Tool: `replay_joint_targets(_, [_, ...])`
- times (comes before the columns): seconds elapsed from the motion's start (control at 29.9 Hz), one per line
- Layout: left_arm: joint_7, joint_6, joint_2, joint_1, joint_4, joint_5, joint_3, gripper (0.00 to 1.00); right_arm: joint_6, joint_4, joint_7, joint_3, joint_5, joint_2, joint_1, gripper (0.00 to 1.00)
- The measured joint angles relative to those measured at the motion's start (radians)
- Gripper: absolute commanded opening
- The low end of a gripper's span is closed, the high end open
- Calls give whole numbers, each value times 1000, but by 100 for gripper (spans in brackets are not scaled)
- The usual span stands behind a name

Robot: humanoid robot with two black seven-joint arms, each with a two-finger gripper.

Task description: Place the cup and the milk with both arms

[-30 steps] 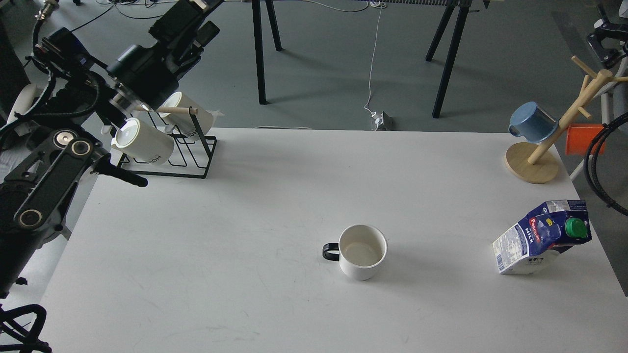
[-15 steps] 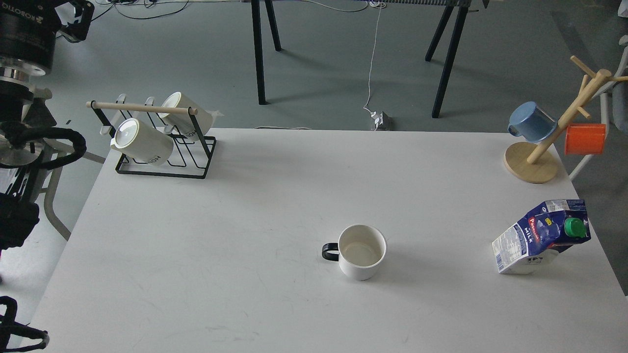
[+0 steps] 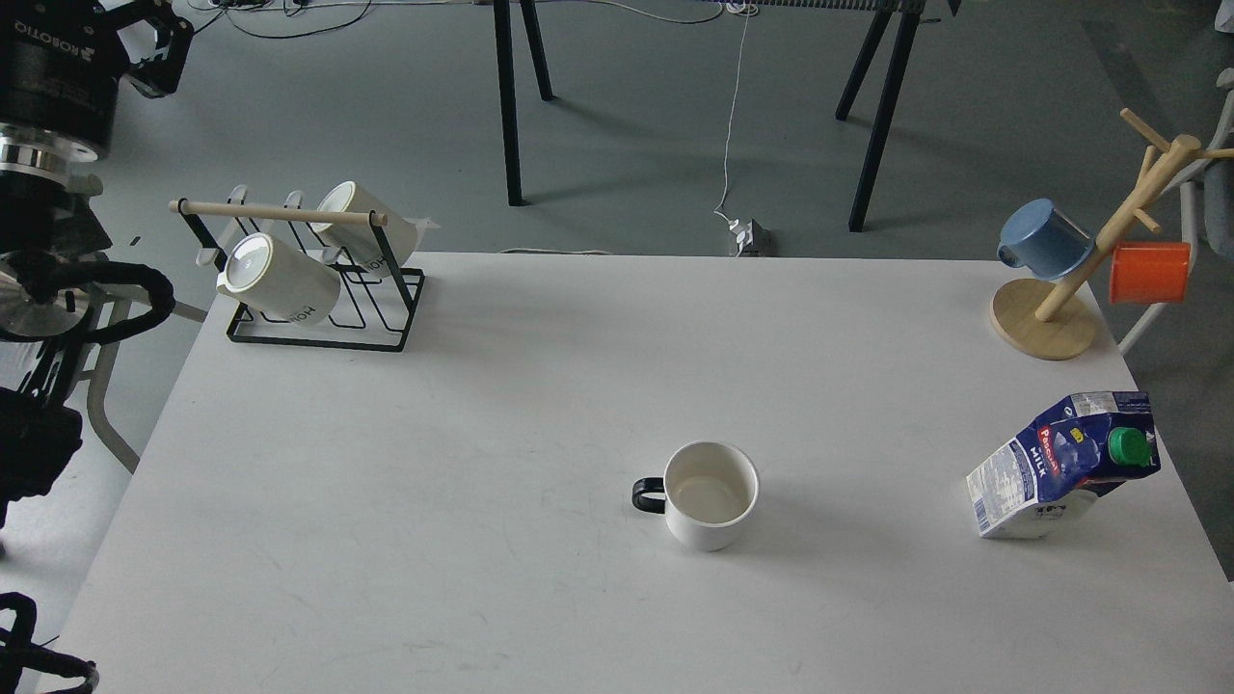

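The cup (image 3: 711,493), a squat white mug with its black loop handle (image 3: 649,494) pointing left, stands upright on the white table (image 3: 501,405), right of centre toward the front. The milk (image 3: 1060,463), a dark blue and white carton with a green cap (image 3: 1124,446), stands near the table's right edge. Only the body of my left gripper (image 3: 53,63) shows, in the top left corner, off the table and far from both. Its fingers run out of the frame. My right gripper is out of view.
A black wire rack (image 3: 386,333) with two white lettered mugs (image 3: 280,280) stands at the back left corner. A wooden mug tree (image 3: 1046,328) holding a blue mug (image 3: 1046,239) and an orange mug (image 3: 1149,273) stands at the back right corner.
My left arm has pulled back from over the wire rack to the far left edge. The right arm's cables have left the right edge. Cup and milk have not moved.
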Motion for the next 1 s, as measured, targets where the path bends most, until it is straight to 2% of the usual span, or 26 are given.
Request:
replay_joint_targets(0.23, [2,2,7,2,0,1,3,100,0,99,17,0,64,9,-253,99])
replay_joint_targets(0.47, [3,1,5,19,0,3,8,100,0,318,25,0,68,12,-487,99])
replay_joint_targets(0.8, [7,-1,10,52,-4,9,10,100,0,586,28,-1,58,75,-590,99])
replay_joint_targets(1.0, [9,-1,37,58,-4,13,11,100,0,637,28,34,44,173,-593,99])
